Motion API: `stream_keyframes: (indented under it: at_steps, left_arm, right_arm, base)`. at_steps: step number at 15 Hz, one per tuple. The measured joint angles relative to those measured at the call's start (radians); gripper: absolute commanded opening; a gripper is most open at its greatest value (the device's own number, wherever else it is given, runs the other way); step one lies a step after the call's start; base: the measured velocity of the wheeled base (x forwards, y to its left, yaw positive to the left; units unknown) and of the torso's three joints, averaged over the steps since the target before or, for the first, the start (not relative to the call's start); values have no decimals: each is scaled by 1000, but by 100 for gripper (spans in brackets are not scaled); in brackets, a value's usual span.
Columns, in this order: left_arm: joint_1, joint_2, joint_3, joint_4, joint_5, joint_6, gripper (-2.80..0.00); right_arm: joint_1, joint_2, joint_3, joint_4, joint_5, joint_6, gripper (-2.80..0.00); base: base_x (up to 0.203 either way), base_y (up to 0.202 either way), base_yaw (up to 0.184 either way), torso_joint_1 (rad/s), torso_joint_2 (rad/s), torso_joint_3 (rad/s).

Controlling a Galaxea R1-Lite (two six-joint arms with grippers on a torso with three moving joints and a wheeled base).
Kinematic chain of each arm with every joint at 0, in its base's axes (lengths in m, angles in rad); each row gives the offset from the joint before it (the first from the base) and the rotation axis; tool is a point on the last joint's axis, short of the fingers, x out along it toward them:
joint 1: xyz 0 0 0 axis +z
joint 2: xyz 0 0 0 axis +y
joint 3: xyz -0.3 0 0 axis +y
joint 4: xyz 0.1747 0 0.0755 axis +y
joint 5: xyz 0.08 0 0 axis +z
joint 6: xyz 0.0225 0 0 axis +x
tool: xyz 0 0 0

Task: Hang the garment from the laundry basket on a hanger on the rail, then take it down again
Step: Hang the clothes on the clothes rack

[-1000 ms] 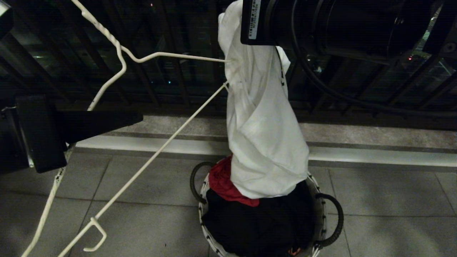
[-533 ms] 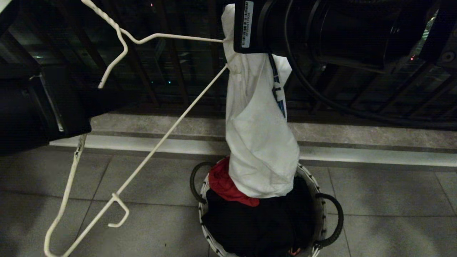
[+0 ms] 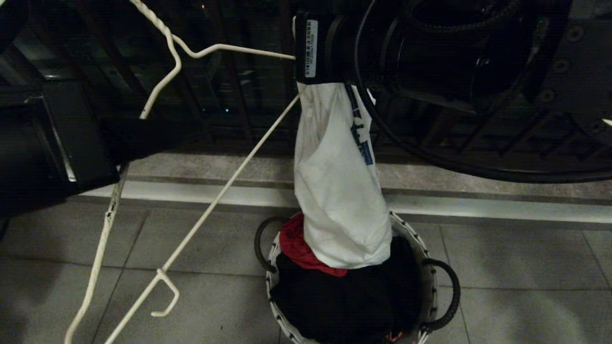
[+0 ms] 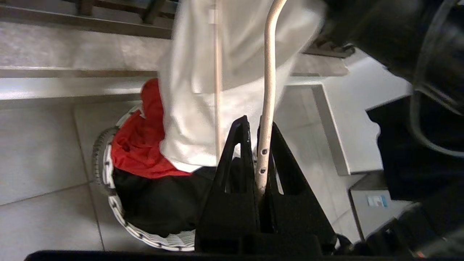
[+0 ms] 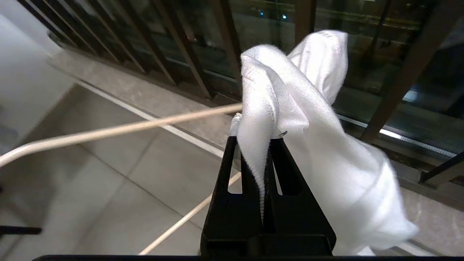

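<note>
The garment (image 3: 334, 191), a white T-shirt with a blue print, hangs bunched from my right gripper (image 5: 261, 143), which is shut on a fold of its cloth (image 5: 290, 108). Its lower end rests in the laundry basket (image 3: 425, 248), whose rim also shows in the left wrist view (image 4: 115, 208). My left gripper (image 4: 259, 125) is shut on the thin white wire of the hanger (image 4: 269, 83), at the left of the head view. The hanger (image 3: 210, 205) slants across, one shoulder end pushed into the shirt near my right gripper. The rail is out of view.
A red cloth (image 3: 299, 246) and dark clothes (image 3: 344, 301) lie in the basket. Behind it run a stone step (image 3: 478, 184) and the dark balcony railing (image 3: 229, 95). The floor is grey tile. A white wall (image 4: 362, 108) stands to the right of the basket.
My left gripper has lifted the hanger and swung it right. The right wrist has shifted left and down in the head view, and the shirt's blue print has turned into sight.
</note>
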Motion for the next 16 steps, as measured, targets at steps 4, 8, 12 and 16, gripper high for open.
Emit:
stream_keyframes:
  at_steps: [4, 8, 12, 16]
  left_arm:
    - [-14, -11, -3, -3, 122, 55, -280]
    - [-14, -20, -24, -4, 204, 94, -280]
    - [-12, -49, -35, -4, 232, 133, -280]
    - [-12, -63, -37, -4, 233, 135, -280]
  right_arm:
    - [-7, 6, 2, -14, -1, -20, -280]
    - [-37, 5, 6, -14, -10, -42, -280]
    - [-66, -2, 18, -15, -11, -67, -280]
    - [-82, -4, 25, -16, -10, -71, -280]
  base:
    - [0, 0, 0, 0, 0, 0]
    - [0, 0, 0, 0, 0, 0]
    - [0, 0, 0, 0, 0, 0]
    - [0, 0, 0, 0, 0, 0]
